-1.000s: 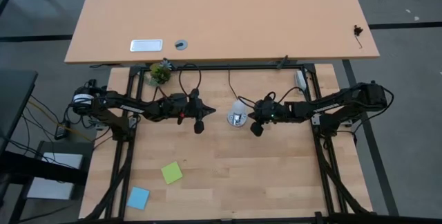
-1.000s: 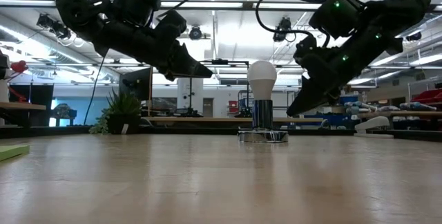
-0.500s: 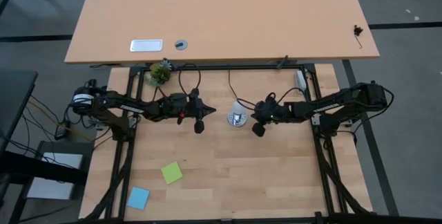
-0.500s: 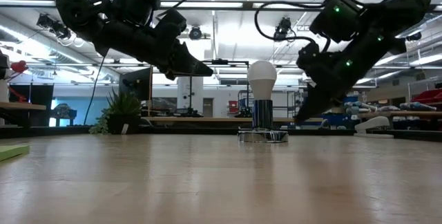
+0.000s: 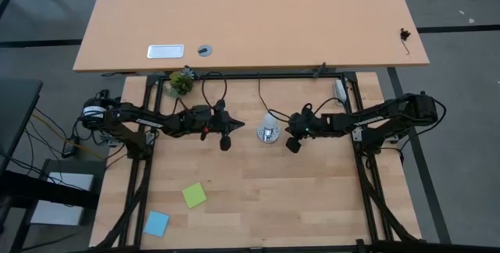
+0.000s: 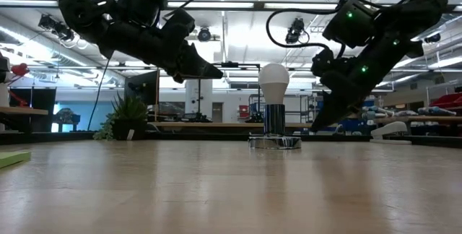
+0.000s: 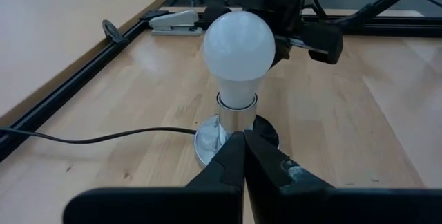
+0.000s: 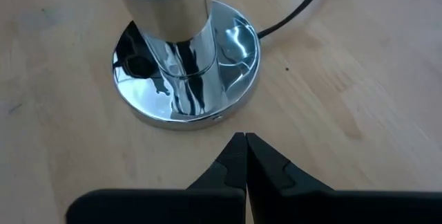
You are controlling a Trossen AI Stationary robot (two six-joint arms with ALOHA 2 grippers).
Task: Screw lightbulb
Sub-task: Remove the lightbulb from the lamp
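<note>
Both end effectors, left (image 6: 214,70) and right (image 6: 320,124), are held closed and empty beside the white frosted pear-shaped lightbulb (image 6: 273,82), seated upright in the chrome socket base (image 6: 274,141). If nudged sideways, it could be toppled.

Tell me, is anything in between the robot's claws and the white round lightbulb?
No, nothing visible. The white frosted lightbulb stands upright in the shiny silver socket base. The left gripper and right gripper hang shut on either side, with only bare air between.
</note>
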